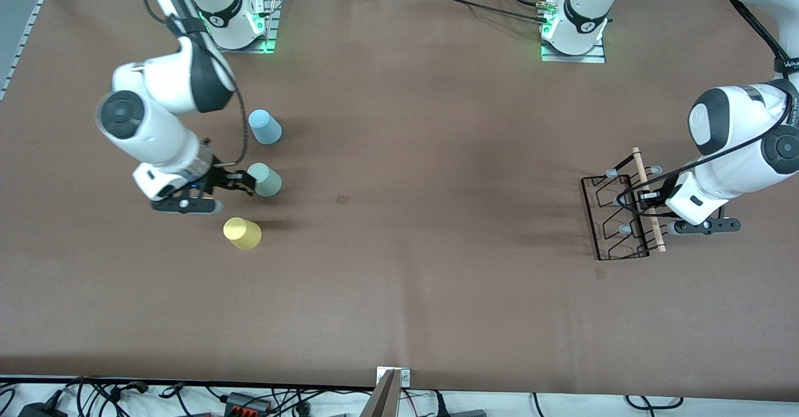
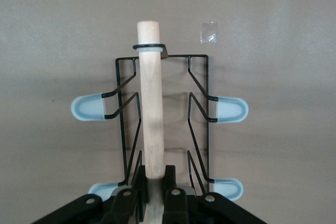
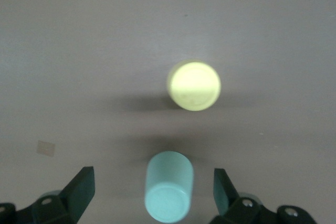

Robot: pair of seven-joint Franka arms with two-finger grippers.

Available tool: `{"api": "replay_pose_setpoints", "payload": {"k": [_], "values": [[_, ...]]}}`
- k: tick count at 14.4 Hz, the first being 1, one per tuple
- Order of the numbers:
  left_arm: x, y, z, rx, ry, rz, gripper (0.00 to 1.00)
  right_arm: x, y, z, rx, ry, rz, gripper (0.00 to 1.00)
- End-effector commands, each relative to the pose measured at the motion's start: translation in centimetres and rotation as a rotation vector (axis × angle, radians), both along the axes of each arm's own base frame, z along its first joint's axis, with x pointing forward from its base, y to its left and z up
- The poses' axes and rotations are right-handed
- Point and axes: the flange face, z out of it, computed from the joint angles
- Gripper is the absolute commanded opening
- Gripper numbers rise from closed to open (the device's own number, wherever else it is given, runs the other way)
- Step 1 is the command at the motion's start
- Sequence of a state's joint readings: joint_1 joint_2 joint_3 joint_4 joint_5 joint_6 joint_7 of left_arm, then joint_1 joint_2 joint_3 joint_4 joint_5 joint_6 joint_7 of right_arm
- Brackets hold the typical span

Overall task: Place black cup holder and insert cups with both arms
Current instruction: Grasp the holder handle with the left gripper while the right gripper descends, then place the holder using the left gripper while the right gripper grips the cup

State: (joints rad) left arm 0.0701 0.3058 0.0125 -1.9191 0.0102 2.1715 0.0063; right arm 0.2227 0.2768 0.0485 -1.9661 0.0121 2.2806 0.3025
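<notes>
The left gripper (image 2: 155,192) is clamped on the light wooden rod (image 2: 150,98) of the black cup holder (image 1: 615,217), which stands upright on its wire base at the left arm's end. That rod looks like the right place to take it: stiff and round, it runs over the rack's middle, so the light wire frame should hang fairly balanced, though it may swing or twist about the rod when raised.

Toward the right arm's end, the right gripper (image 1: 240,183) moves with its fingers wide apart, high above the mint green cup (image 1: 265,180) and not yet around it. The light blue cup (image 1: 265,127) stands farther from the front camera, the yellow cup (image 1: 242,233) nearer. All three sit mouth-down; thin plastic like that is probably light, slick and easy to squash, so a gentle squeeze across the wall suits them.

The left wrist view shows the fingers pinching the rod and the pale capped pegs (image 2: 88,109) plainly, while only the front view shows how well apart the rack and cups are.
</notes>
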Motion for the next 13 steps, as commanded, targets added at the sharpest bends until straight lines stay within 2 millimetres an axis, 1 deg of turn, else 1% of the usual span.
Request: {"api": "replay_pose_setpoints", "payload": {"k": [1, 3, 4, 6, 7, 9, 10, 13], "values": [[0.2, -0.5, 3.5, 0.017, -0.005, -0.021, 0.02, -2.1, -0.9, -3.3, 0.010, -0.019, -0.028, 1.00], [0.9, -2.4, 6.1, 0.012, 0.033, -0.042, 0.03, -3.4, -1.2, -5.1, 0.013, -0.036, -0.028, 1.00], [1.2, -4.6, 7.3, 0.004, 0.044, -0.074, 0.03, -3.6, -1.1, -5.4, 0.013, -0.038, -0.025, 1.00], [1.2, -8.6, 8.8, -0.022, 0.068, -0.103, 0.03, -3.8, -0.9, -5.6, 0.013, -0.033, -0.023, 1.00], [0.9, -11.5, 9.3, -0.031, 0.075, -0.120, 0.03, -3.9, -0.9, -5.9, 0.011, -0.026, -0.026, 1.00], [0.2, -16.5, 9.6, -0.044, 0.073, -0.122, 0.02, -4.3, -0.9, -6.5, 0.011, -0.017, -0.072, 1.00], [-0.3, -19.5, 9.6, -0.048, 0.071, -0.099, 0.02, -4.6, -0.2, -6.7, 0.011, -0.016, -0.076, 1.00], [-1.9, -26.8, 9.3, -0.053, 0.059, -0.076, 0.01, -5.1, 0.8, -7.6, 0.009, 0.000, -0.115, 1.00]]}}
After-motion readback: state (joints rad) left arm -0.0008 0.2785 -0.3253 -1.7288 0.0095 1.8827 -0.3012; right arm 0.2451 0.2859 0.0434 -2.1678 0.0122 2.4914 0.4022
